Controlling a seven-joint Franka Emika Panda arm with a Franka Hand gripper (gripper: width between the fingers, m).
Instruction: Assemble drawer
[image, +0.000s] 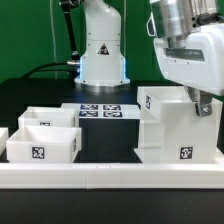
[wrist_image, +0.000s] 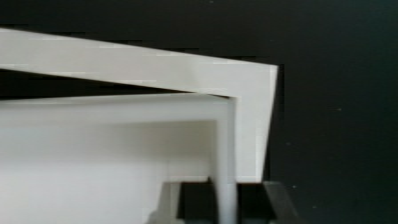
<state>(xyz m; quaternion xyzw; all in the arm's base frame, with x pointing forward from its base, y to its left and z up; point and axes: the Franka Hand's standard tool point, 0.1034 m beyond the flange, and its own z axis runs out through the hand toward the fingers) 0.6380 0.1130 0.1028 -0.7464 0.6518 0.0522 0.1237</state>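
The tall white drawer housing (image: 172, 128) stands at the exterior view's right, with tags on its side and front. My gripper (image: 204, 103) reaches down from above onto its front wall. In the wrist view my gripper (wrist_image: 228, 206) has a dark finger (wrist_image: 192, 205) on each side of the thin white housing wall (wrist_image: 228, 140), and the jaws are closed against it. Two low white trays sit at the exterior view's left. One tray (image: 45, 146) is in front with a tag on its face. The other tray (image: 50, 117) is behind it.
The long white rail (image: 110, 176) runs along the front edge. The marker board (image: 100, 112) lies flat between the trays and the housing, before the robot base (image: 102, 55). Another white part (image: 3, 137) is cut off at the left edge.
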